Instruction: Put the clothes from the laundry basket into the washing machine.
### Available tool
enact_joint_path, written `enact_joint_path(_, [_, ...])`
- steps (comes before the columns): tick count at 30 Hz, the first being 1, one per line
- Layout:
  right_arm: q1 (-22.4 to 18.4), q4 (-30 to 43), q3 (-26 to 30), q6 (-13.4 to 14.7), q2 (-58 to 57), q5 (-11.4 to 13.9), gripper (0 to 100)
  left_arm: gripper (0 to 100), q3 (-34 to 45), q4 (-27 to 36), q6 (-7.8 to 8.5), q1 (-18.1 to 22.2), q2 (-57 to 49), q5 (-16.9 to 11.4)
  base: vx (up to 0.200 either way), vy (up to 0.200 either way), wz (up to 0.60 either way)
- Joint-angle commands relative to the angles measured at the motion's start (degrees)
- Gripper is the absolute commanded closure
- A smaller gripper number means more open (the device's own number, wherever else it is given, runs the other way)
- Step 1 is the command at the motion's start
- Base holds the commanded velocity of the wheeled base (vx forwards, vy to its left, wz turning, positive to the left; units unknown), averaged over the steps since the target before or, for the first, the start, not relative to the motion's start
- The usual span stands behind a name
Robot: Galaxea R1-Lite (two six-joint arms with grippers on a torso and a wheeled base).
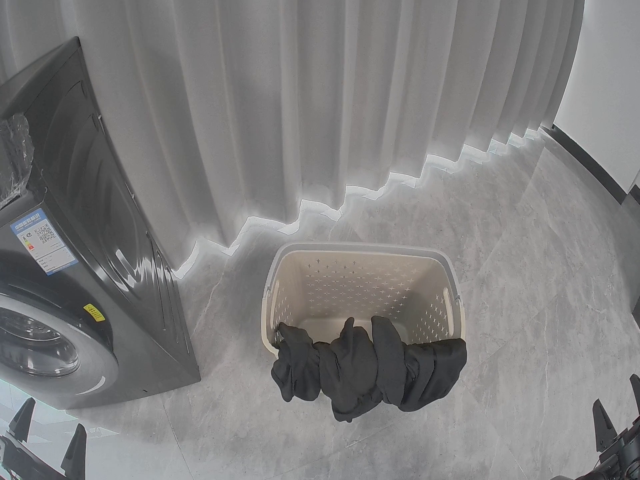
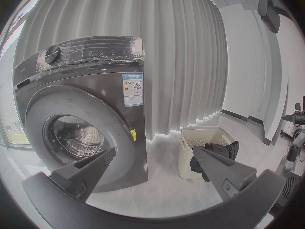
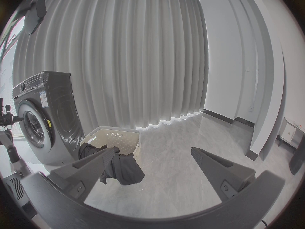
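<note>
Washing machine (image 1: pixel 73 268) sits at the left edge, and the left gripper (image 1: pixel 55 415) is in the lower left corner, fingers apart, holding nothing. Dead centre, the laundry basket (image 1: pixel 363 251) has dark clothes (image 1: pixel 367 368) slung over its lower rim. Right gripper (image 1: pixel 615 391), lower right, is spread too and empty.

Nothing here can actually be read. The washing machine (image 2: pixel 79 83) has a blue-edged label (image 2: pixel 132 89) on its front, with a coloured scale and a square code. A small yellow sticker (image 2: pixel 133 134) sits below it, and the print on both is too small to make out.
</note>
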Motion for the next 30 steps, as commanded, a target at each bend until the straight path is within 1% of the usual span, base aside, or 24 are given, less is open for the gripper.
enact_joint_path(1, [0.02, -0.02, 1.01, 0.03, -0.46, 0.02, 0, 0, 1.01, 0.07, 0.07, 0.02, -0.84, 0.00, 0.000, 0.000, 0.00])
enact_joint_path(5, [0.02, -0.02, 1.01, 0.03, -0.46, 0.02, 0, 0, 1.01, -0.01, -0.02, 0.02, -0.84, 0.00, 0.000, 0.000, 0.00])
enact_joint_path(11, [0.02, -0.02, 1.01, 0.03, -0.46, 0.02, 0, 0, 1.01, -0.01, -0.02, 0.02, -0.84, 0.00, -0.200, 0.000, 0.00])
enact_joint_path(21, [-0.15, -0.11, 1.01, 0.12, -0.37, -0.16, 0, 0, 1.01, 0.07, 0.15, 0.02, -0.84, 0.00, 0.000, 0.000, 0.00])
enact_joint_path(27, [-0.06, -0.11, 1.01, 0.12, -0.37, -0.25, 0, 0, 1.01, -0.01, 0.07, 0.02, -0.84, 0.00, 0.000, 0.000, 0.60])
enact_joint_path(30, [-0.06, -0.11, 1.01, 0.21, -0.37, -0.16, 0, 0, 1.01, 0.07, 0.07, 0.02, -0.84, 0.00, 0.000, 0.000, 0.00])
